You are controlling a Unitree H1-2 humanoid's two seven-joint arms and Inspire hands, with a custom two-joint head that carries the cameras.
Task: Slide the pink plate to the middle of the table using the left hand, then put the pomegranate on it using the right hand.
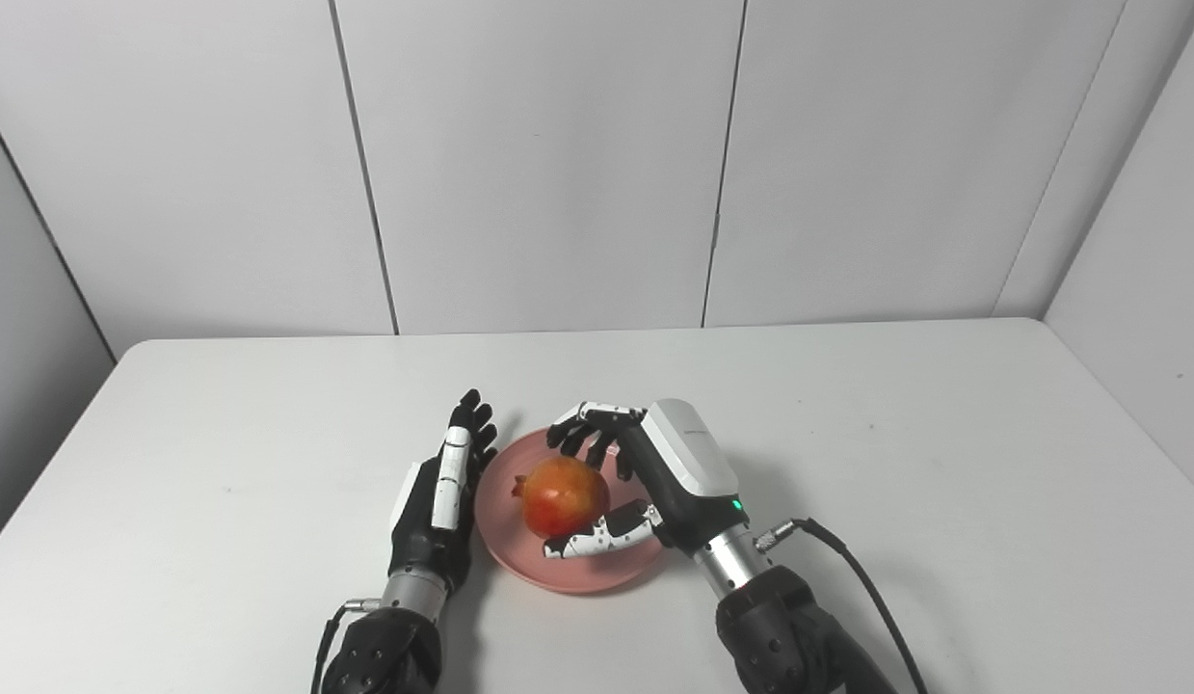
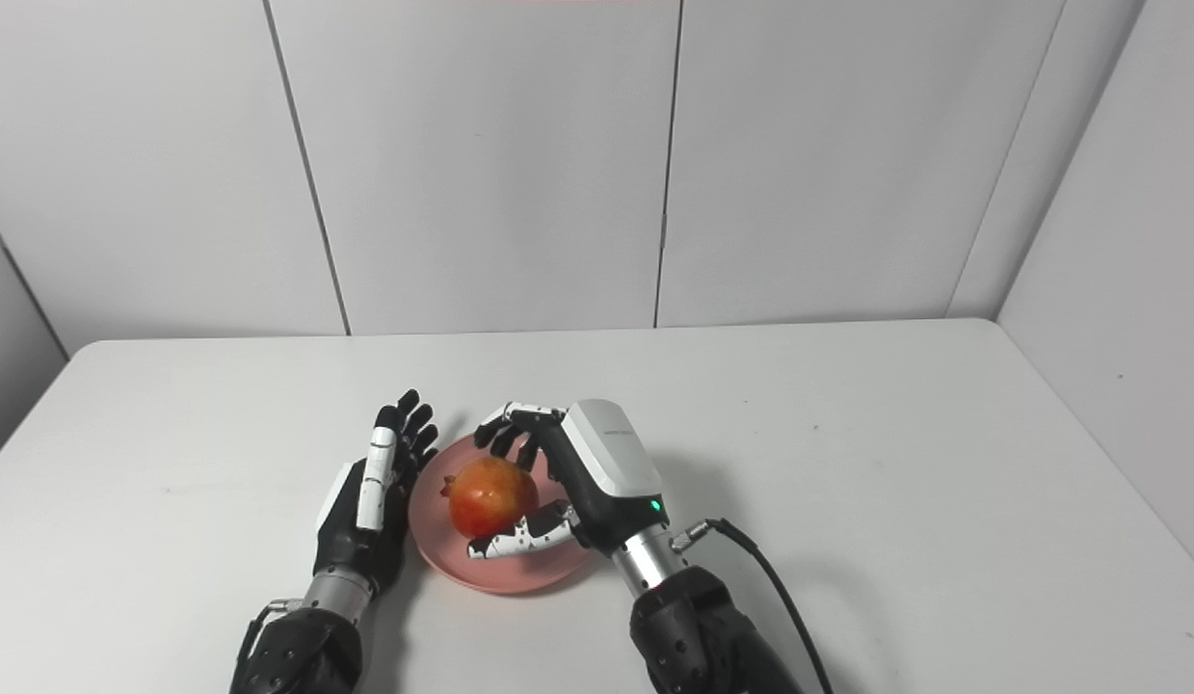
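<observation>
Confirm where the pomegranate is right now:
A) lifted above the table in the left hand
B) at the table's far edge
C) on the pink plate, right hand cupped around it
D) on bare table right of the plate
C: the pomegranate sits on the pink plate, with the right hand curled around it while the left hand rests open beside the plate.

plate [image 1: 597,574]: matt pink | pomegranate [image 1: 561,494]: glossy | table [image 1: 943,434]: smooth white
</observation>
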